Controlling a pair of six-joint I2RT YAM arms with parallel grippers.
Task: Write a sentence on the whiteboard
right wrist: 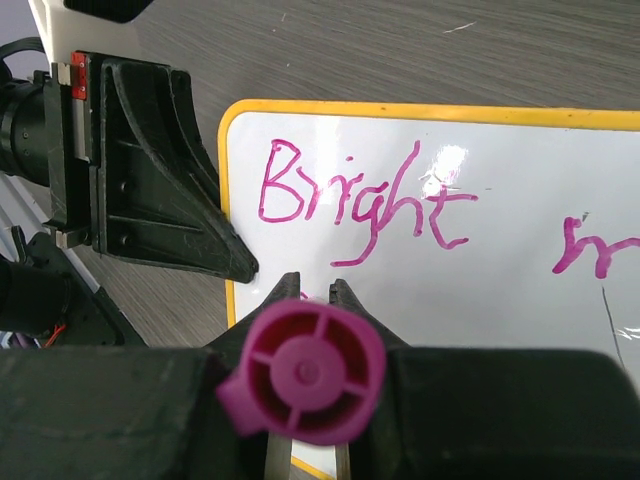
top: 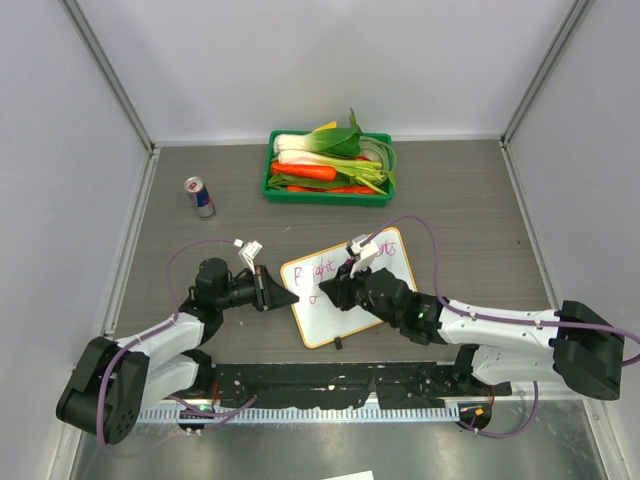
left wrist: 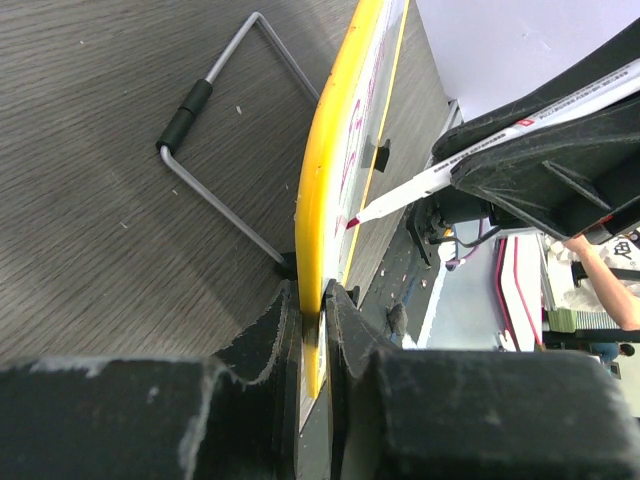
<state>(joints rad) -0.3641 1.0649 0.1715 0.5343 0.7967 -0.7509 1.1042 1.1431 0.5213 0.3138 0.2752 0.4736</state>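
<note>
The whiteboard [top: 330, 320], yellow-rimmed, sits mid-table; the left wrist view shows it edge-on [left wrist: 320, 180]. My left gripper [top: 280, 293] is shut on its left edge [left wrist: 318, 300]. The sentence [right wrist: 360, 195] reads "Bright" in magenta, with an "m" starting further right [right wrist: 590, 250]. My right gripper [top: 335, 293] is over the board's left part, shut on a marker [right wrist: 308, 372] whose magenta end faces the camera. The marker's tip [left wrist: 352, 219] is at the board surface below "Bright". A small magenta mark shows between the right fingertips [right wrist: 315, 290].
A green tray [top: 325, 197] of vegetables stands at the back centre. A drink can [top: 199, 197] stands at the back left. A wire stand [left wrist: 215, 190] sticks out behind the board. Enclosure walls close off the left, right and far sides.
</note>
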